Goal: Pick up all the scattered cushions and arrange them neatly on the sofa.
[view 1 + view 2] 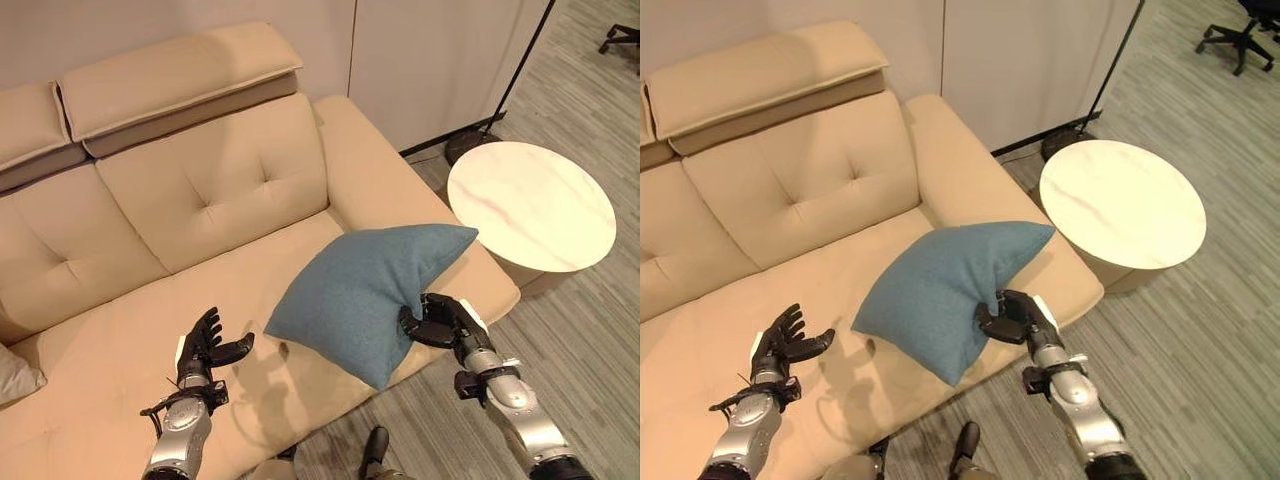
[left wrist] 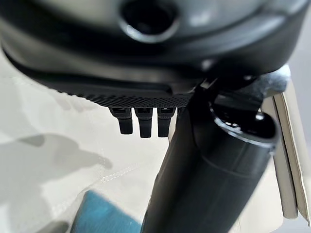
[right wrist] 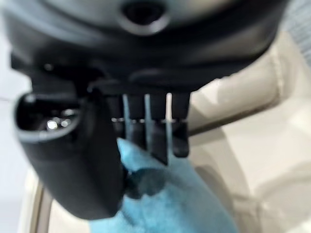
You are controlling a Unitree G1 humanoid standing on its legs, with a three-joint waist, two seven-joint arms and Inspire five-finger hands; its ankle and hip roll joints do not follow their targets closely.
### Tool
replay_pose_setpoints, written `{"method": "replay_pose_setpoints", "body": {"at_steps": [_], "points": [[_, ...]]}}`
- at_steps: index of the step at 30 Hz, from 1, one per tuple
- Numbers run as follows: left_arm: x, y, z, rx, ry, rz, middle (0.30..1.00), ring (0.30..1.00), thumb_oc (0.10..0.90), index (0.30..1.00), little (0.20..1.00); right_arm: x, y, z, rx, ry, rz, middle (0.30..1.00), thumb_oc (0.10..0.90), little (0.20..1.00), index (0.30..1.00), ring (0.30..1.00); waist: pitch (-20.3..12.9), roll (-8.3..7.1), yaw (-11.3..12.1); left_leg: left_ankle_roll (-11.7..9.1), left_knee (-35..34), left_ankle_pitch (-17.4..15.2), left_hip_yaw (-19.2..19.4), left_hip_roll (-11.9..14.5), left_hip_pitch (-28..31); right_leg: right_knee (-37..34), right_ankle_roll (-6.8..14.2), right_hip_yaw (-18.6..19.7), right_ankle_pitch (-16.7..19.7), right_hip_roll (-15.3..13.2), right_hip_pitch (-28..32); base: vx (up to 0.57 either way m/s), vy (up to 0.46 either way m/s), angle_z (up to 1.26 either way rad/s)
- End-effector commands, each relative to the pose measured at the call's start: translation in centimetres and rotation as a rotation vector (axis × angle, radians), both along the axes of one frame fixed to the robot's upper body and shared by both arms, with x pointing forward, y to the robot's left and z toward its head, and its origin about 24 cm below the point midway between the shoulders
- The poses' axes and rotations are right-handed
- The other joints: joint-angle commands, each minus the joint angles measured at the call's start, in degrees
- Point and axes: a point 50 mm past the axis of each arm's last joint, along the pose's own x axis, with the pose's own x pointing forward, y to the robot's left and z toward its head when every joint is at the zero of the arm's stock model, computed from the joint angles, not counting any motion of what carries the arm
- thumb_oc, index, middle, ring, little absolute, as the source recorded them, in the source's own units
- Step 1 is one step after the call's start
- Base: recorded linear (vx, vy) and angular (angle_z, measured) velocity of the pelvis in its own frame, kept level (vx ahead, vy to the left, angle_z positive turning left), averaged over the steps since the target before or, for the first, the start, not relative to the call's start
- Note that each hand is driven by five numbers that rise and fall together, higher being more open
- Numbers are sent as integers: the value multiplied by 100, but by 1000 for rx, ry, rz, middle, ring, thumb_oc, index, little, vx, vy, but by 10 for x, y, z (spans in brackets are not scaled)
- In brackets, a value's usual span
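Note:
A blue cushion (image 1: 365, 295) hangs tilted over the front right part of the beige sofa (image 1: 200, 190), one corner up near the armrest. My right hand (image 1: 440, 322) is shut on its lower right edge; the right wrist view shows the thumb and fingers (image 3: 155, 128) pinching the blue cushion (image 3: 170, 199). My left hand (image 1: 205, 345) hovers open over the seat, a little to the left of the cushion's low corner. A grey cushion (image 1: 15, 378) pokes in at the far left edge of the seat.
A round white side table (image 1: 530, 205) stands close beside the sofa's right armrest. A dark lamp base and pole (image 1: 470, 145) rise behind it by the wall. An office chair (image 1: 1240, 40) sits far right on the grey wood floor.

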Motion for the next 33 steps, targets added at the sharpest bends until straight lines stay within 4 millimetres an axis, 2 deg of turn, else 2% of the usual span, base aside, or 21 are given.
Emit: {"method": "replay_pose_setpoints", "body": {"at_steps": [1,8,18,26,33], "points": [[35,13,43,58,-212,-14,900,900,800,900,900,13,-13,84,-23,-384,37,300,400,300,300,300,-322,-121,-237,-56,7,-504,-52,-78,125,44,580,5,-404,-247,198,-10,0,-16],[42,-6,39,-17,-204,-80,900,900,800,900,900,17,-52,96,-149,-386,-113,300,400,300,300,300,-269,-139,-432,-46,7,-487,71,-53,-59,44,592,179,-325,-210,-95,-17,-5,-18],[63,-40,39,-162,-209,-140,900,900,800,900,900,28,-82,105,-303,-357,-234,300,400,300,300,300,-116,-182,-655,-57,7,-308,129,-25,-604,44,542,307,-149,-202,-735,-25,-11,-8],[73,-57,38,-202,-192,-164,900,900,800,900,900,37,-76,94,-258,-335,-261,300,400,300,300,300,2,-282,-730,-63,7,-216,251,1,-906,44,536,419,-18,-183,-1110,-12,-22,-13],[82,-84,40,-200,-172,-258,900,900,800,900,900,46,-53,90,-179,-360,-218,300,400,300,300,300,143,-333,-782,-88,7,-165,271,29,-1104,44,520,468,43,-163,-1334,-9,-27,-6]]}}
